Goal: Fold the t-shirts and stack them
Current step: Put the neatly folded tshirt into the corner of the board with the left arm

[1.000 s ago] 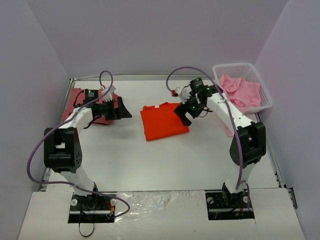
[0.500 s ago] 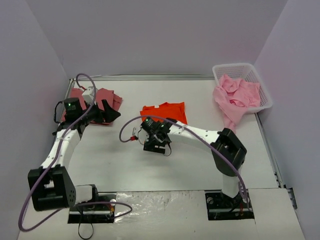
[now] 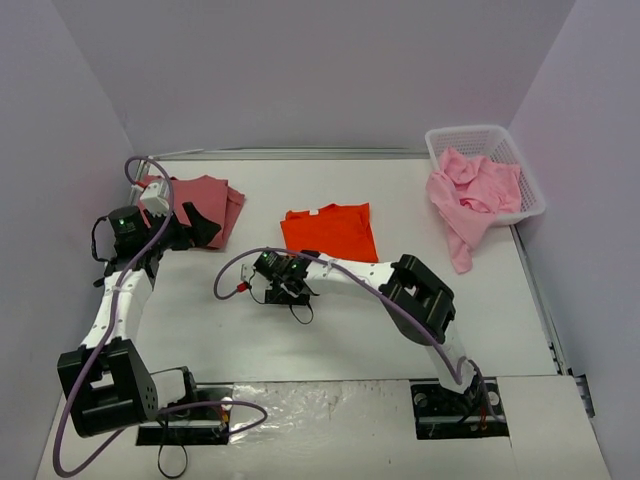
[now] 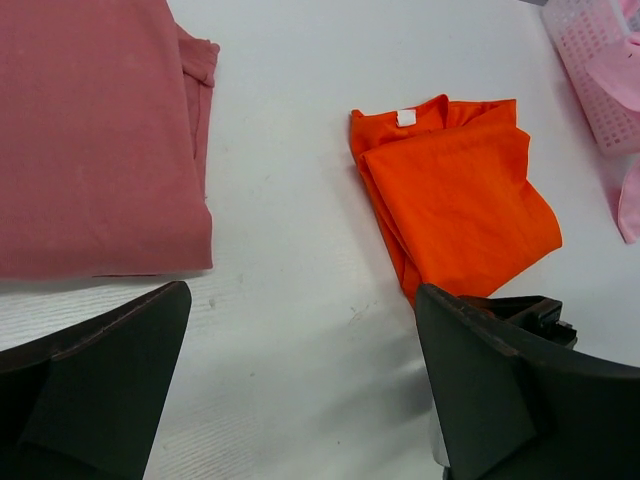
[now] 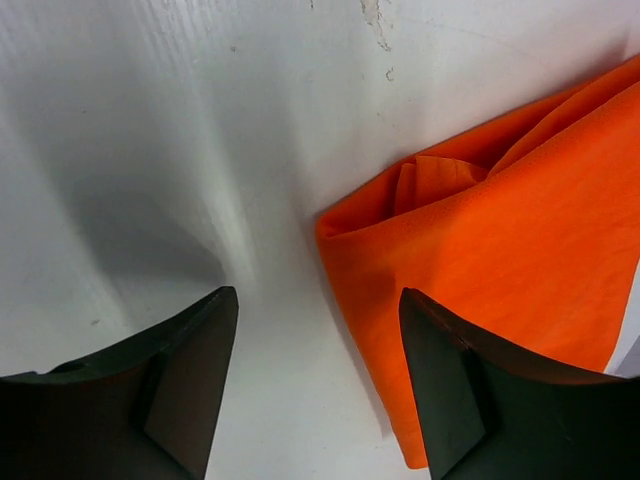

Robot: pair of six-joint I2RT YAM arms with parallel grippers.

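Folding of the bright orange-red cloth t-shirt [image 3: 330, 232], laid on the white table [image 3: 350, 325], is judged in hand. Right gripper [image 5: 318, 300] is closing and left gripper [image 4: 300, 290] is held spread, both empty; its near corner must be pinched next.

The white table [image 3: 350, 330] bears a folded rose-red shirt [image 3: 195, 200], an orange shirt [image 3: 330, 230] and a basket [image 3: 480, 135].

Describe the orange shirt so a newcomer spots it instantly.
On the white table, look mid-width toward the back, between the folded rose-red t-shirt at the left and the white basket of pink t-shirts at the right. The orange t-shirt lies there alone, folded flat. It is the only bright orange-red cloth in the scene.
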